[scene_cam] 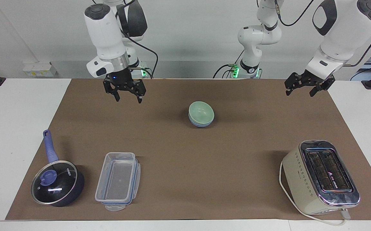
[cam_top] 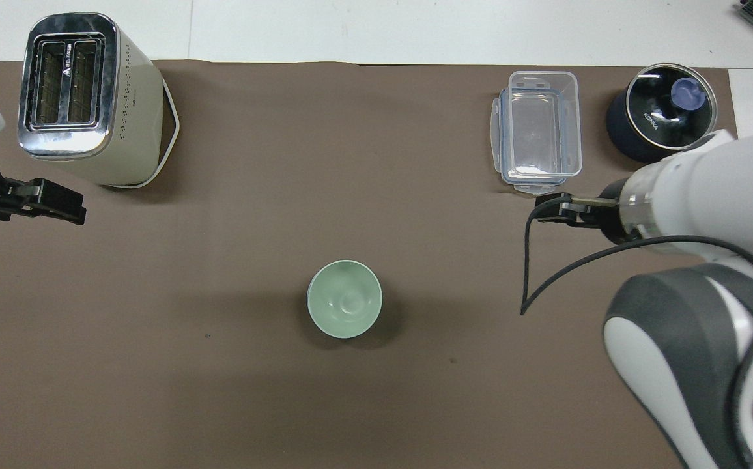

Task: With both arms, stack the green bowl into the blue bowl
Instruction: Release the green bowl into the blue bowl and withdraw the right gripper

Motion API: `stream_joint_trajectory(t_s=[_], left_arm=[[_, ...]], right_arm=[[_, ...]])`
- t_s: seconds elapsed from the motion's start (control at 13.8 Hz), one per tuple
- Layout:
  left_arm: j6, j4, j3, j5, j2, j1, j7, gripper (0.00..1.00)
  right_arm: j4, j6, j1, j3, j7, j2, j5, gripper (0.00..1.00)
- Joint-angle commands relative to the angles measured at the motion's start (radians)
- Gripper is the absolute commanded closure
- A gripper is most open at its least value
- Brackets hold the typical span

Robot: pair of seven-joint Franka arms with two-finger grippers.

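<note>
Right gripper [scene_cam: 125,94] hangs in the air over the brown mat [scene_cam: 185,154] on the worktop [scene_cam: 21,106], well away from the bowls toward the right arm's end, its fingers spread apart and holding nothing. Left gripper [scene_cam: 303,87] hangs over the mat's edge at the left arm's end, fingers also apart and empty; the overhead view shows only its dark body [cam_top: 31,200] beside the toaster [scene_cam: 321,177].

From the bowls, the toaster stands farther from the robots toward the left arm's end; the saucepan [scene_cam: 57,181] and clear container [scene_cam: 118,181] lie farther toward the right arm's end.

At the mat's middle the green bowl [scene_cam: 201,111] sits nested in the blue bowl [scene_cam: 201,124]. The facing view shows the blue rim beneath; overhead, only the green bowl [cam_top: 344,307] shows.
</note>
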Motion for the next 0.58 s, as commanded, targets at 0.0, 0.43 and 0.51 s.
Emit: stream_joint_trajectory(t_s=[0.0, 0.43, 0.51], left_arm=[[0.152, -0.130, -0.006, -0.041, -0.052, -0.012, -0.013, 0.00], [0.531, -0.471, -0.010, -0.043, -0.077, -0.198, -0.221, 0.00], [0.608, -0.520, -0.010, -0.043, -0.068, -0.227, -0.261, 0.00]], right_arm=[[0.112, -0.112, -0.035, 0.015, -0.017, 0.020, -0.048, 0.00], [0.227, -0.218, -0.042, 0.014, -0.019, 0.052, -0.031, 0.00], [0.224, -0.210, -0.049, 0.008, -0.020, 0.052, -0.027, 0.00]])
